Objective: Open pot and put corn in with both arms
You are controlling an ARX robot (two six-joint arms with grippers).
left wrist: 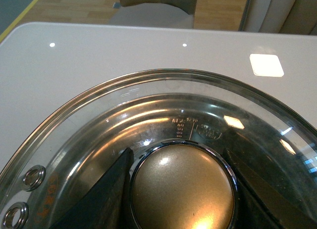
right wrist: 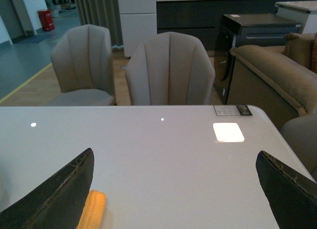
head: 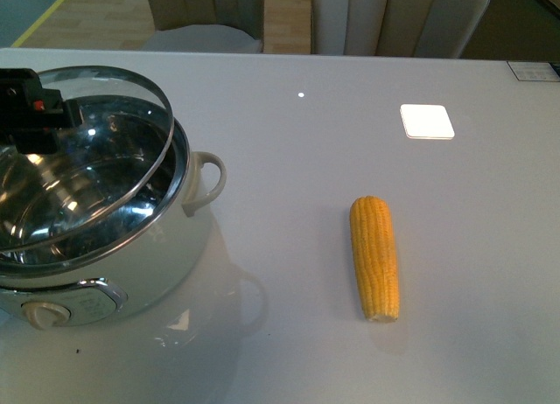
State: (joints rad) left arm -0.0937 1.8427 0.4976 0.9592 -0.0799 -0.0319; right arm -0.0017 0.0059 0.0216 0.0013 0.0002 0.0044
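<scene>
The left end effector is clenched on the gold knob of the glass lid, a black finger pressed to either side. The wrist view cuts both fingers off at the frame edge. In the front view only part of this end effector shows, at the frame's 9 o'clock edge.

The lid hangs tilted over the pot, and its 12 o'clock edge is raised clear of the steel rim. Whether its low edge touches the rim is hard to make out through the glass and reflections. The pot is cropped at the left, with its loop handle at 3 o'clock and its control knob at 6.

The right end effector is released, its fingers spread wide above the tabletop and holding nothing. It is out of the front view.

The corn lies on the tabletop at 3 o'clock from the pot, well apart, pointing toward 12. In the right wrist view one finger hides part of the cob.
</scene>
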